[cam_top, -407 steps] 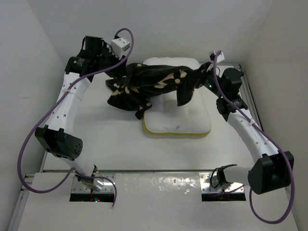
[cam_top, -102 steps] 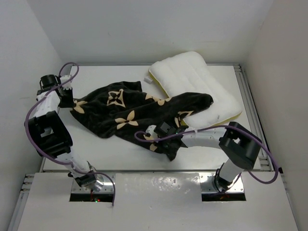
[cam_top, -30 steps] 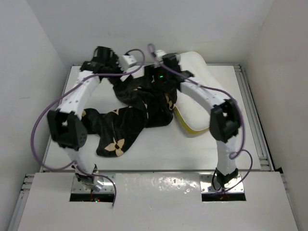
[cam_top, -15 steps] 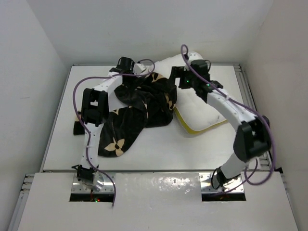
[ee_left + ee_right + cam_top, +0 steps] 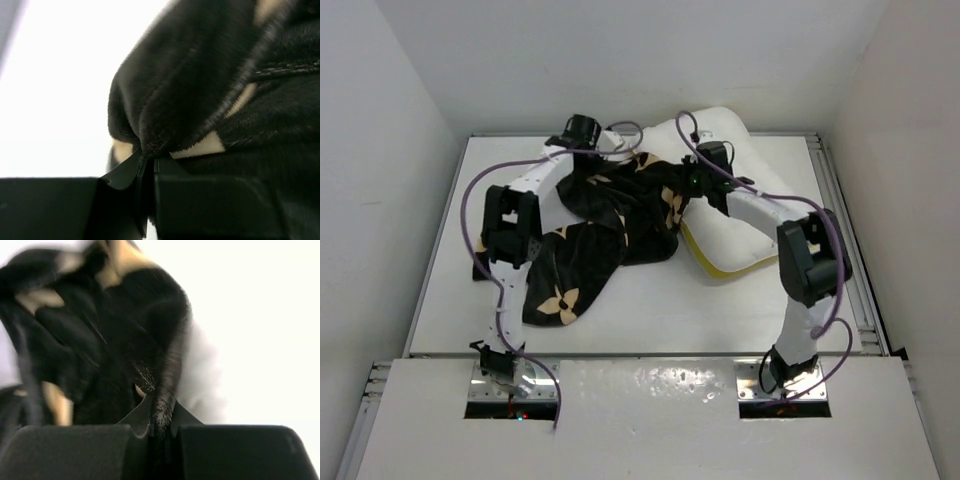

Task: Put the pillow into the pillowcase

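Note:
The black pillowcase [image 5: 610, 225] with tan flowers lies bunched from the back centre down to the front left of the table. The white pillow [image 5: 760, 205] with yellow trim lies at the back right, its left edge under the case. My left gripper [image 5: 620, 150] is shut on a fold of the pillowcase [image 5: 200, 100] at the back. My right gripper [image 5: 682, 190] is shut on the case's edge [image 5: 160, 370] beside the pillow's left side. The pillow shows bright white behind the cloth in the right wrist view [image 5: 250, 330].
The white table [image 5: 440, 270] has a raised wall behind and metal rails along its right side [image 5: 850, 250]. Both arms reach across the back half, their purple cables looping above the cloth.
The right gripper has come down and left from over the pillow's top to the case's edge by the pillow. The left arm and the cloth have hardly moved in the last half second.

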